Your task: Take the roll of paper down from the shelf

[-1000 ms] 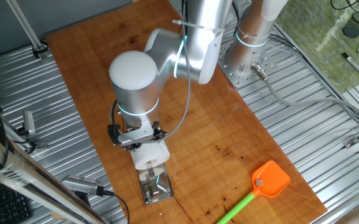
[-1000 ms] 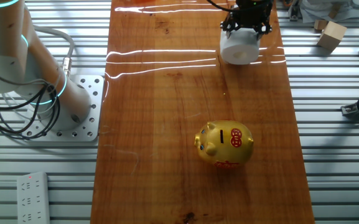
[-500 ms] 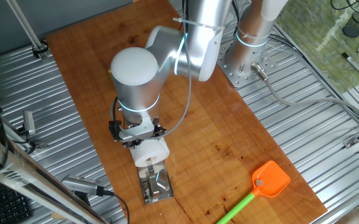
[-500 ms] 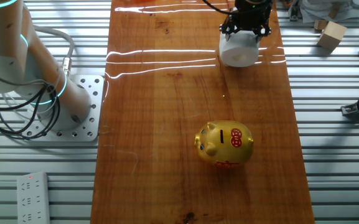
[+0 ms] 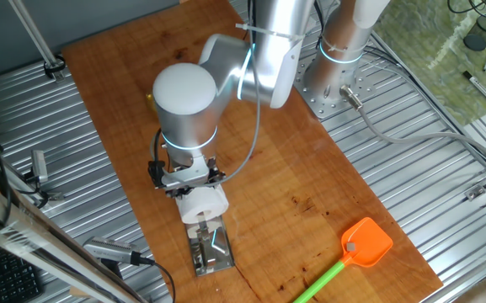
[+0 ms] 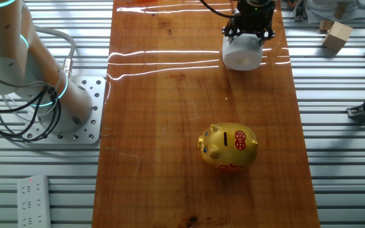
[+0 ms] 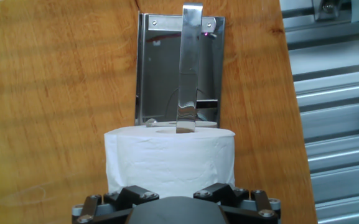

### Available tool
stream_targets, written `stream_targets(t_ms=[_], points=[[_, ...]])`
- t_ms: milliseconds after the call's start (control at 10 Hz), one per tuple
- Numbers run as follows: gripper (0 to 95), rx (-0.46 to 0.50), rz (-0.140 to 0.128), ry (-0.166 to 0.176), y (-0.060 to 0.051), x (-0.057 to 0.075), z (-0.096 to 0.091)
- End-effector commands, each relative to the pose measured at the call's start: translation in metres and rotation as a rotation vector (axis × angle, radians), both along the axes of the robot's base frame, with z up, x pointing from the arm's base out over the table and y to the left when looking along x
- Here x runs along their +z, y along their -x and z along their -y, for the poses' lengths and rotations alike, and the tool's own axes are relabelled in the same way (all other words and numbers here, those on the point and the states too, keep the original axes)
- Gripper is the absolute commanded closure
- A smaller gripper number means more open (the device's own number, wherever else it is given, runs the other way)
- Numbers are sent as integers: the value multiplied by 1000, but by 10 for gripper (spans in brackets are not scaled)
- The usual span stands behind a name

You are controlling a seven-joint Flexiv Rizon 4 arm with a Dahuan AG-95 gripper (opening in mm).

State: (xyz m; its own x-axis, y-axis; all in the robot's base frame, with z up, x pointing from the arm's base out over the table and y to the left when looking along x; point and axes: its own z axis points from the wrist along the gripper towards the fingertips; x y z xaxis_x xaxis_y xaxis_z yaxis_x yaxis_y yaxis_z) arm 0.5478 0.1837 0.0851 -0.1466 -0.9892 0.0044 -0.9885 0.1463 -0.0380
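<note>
The white roll of paper (image 5: pixel 202 204) is held in my gripper (image 5: pixel 188 178), just off the near end of the silvery shelf (image 5: pixel 211 251), which lies flat on the wooden board. In the hand view the roll (image 7: pixel 170 158) fills the lower middle, right in front of my gripper (image 7: pixel 174 205). The shelf's base plate (image 7: pixel 157 68) lies beyond it, and its upright bar (image 7: pixel 190 62) still reaches the roll's core. My fingertips are hidden by the roll. In the other fixed view the roll (image 6: pixel 241 56) hangs below the gripper (image 6: pixel 250 25) at the board's far end.
A gold piggy bank (image 6: pixel 228 147) stands mid-board. An orange toy shovel (image 5: pixel 362 246) lies at the board's right corner. The arm's base (image 5: pixel 335 84) is bolted beside the board. A wooden block (image 6: pixel 337 35) and a power strip (image 6: pixel 33 199) lie off the board.
My gripper and the roll have shifted slightly away from the shelf's base plate, along the bar. Nothing else has moved.
</note>
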Motion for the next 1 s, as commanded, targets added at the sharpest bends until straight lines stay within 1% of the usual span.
stream_targets(t_ms=[100,500,1000], points=[[950,-2,0,1,1,1,1],[950,-8,1,5,5,5,7],[950,-13,5,12,14,10,19]])
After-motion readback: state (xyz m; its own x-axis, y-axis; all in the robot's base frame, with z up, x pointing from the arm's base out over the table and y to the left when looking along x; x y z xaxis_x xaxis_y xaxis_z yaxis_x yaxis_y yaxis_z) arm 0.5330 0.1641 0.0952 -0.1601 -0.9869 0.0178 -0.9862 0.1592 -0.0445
